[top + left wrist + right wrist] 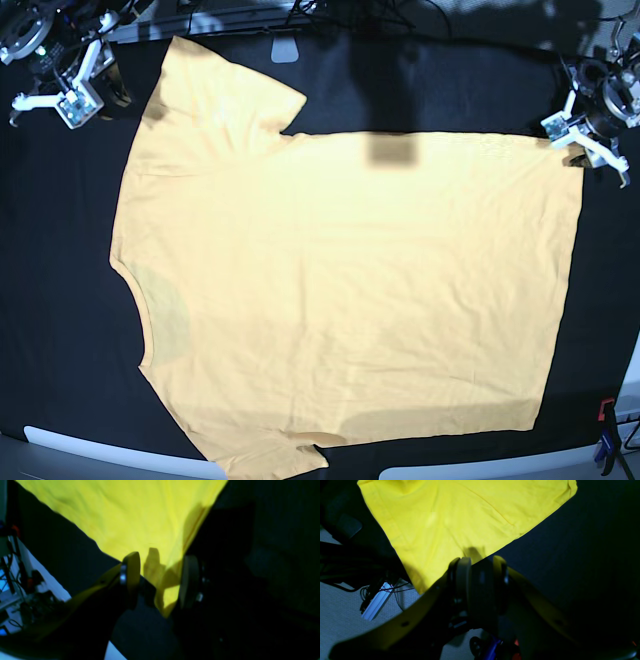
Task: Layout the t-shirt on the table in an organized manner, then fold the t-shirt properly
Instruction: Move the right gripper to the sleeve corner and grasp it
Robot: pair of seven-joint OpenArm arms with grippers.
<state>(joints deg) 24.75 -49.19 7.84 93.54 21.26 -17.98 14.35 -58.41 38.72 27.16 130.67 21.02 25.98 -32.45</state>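
Note:
The pale yellow t-shirt (pixel 340 290) lies spread flat on the black table (pixel 60 330), collar to the left and hem to the right in the base view. My left gripper (pixel 585 140) is at the hem's far right corner. In the left wrist view it (pixel 160 580) is open, and the shirt's corner (pixel 165 597) lies between its fingers. My right gripper (pixel 65 98) hangs beside the far sleeve (pixel 215 90), just off the cloth. In the right wrist view it (pixel 481 565) is partly shut and empty, at the edge of the sleeve (pixel 460 522).
White edge strips (pixel 90 447) run along the table's near rim. A red clamp (pixel 604 410) sits at the near right corner. A small white piece (pixel 287 50) lies at the far edge. Cables and a rail (pixel 378 600) show on the floor beyond the table.

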